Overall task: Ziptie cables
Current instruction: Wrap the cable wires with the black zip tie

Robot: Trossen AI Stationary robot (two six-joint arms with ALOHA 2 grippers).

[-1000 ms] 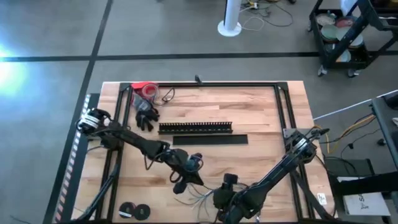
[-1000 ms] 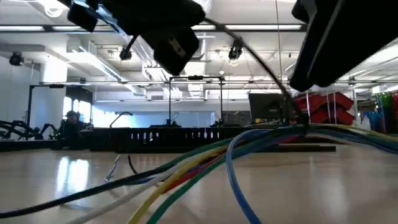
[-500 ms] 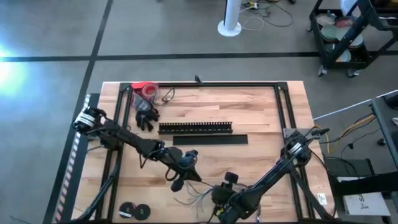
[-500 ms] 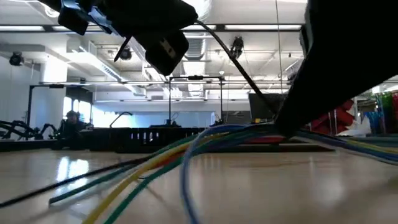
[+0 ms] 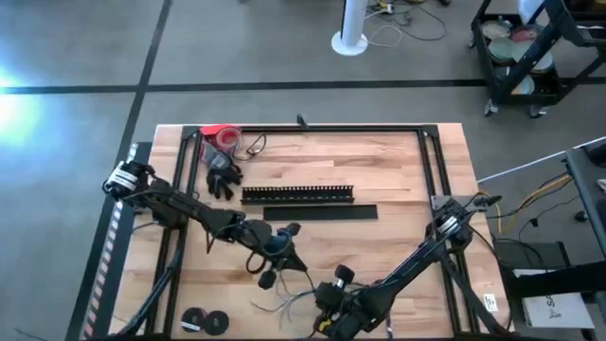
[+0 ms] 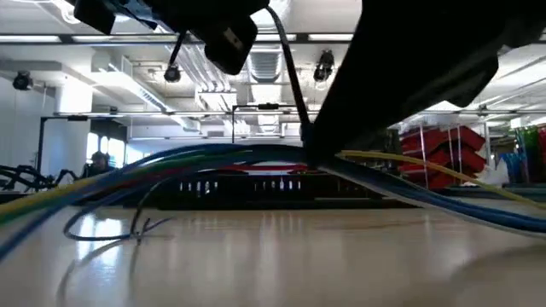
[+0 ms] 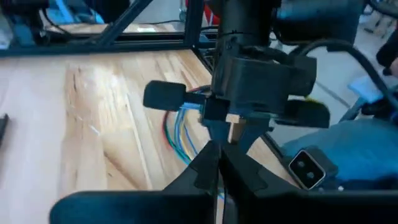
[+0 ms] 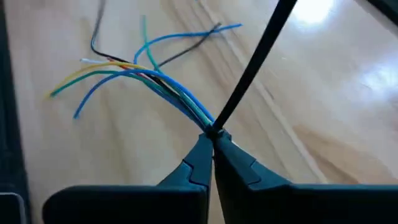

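High view, left to right. The left gripper, jaws closed on the tail of a thin black tie strap, hovers at about seven o'clock on the light wooden table. Just to its right lie the cables, a loose bundle of thin blue, green, yellow and black wires, fanned on the table at six o'clock and pinched at their gathered end by the closed jaws of the right gripper, beside the thin black tie strap. Judged light, limp and slippery, the wires will splay unless held at the gathered neck. Compared with one second earlier, the right gripper has shifted toward nine o'clock, dragging the bundle along.
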